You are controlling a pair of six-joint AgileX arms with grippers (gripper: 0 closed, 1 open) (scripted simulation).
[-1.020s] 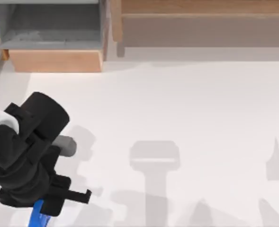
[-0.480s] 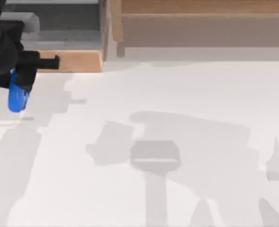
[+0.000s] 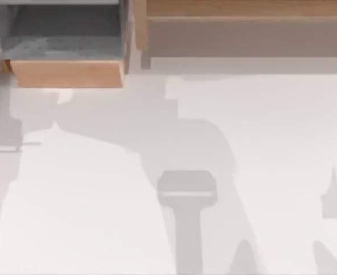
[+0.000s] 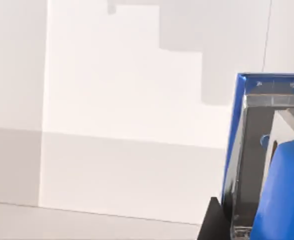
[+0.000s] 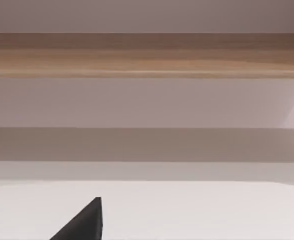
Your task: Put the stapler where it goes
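The shiny blue stapler (image 4: 281, 190) with its grey metal part is sitting in the left claw's pinch, above the smooth white bench (image 3: 99, 217). A grey drawer (image 3: 62, 34) with a wooden front is standing open at the upper left.

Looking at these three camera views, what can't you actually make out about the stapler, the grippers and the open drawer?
- Stapler: cut off by the left wrist view's edge; its full shape and what holds it cannot be told.
- Left gripper: a black tip sits beside the stapler; open or shut cannot be told.
- Right gripper: one dark tip at the right wrist view's edge.
- Drawer: the top view's edge cuts off its back.
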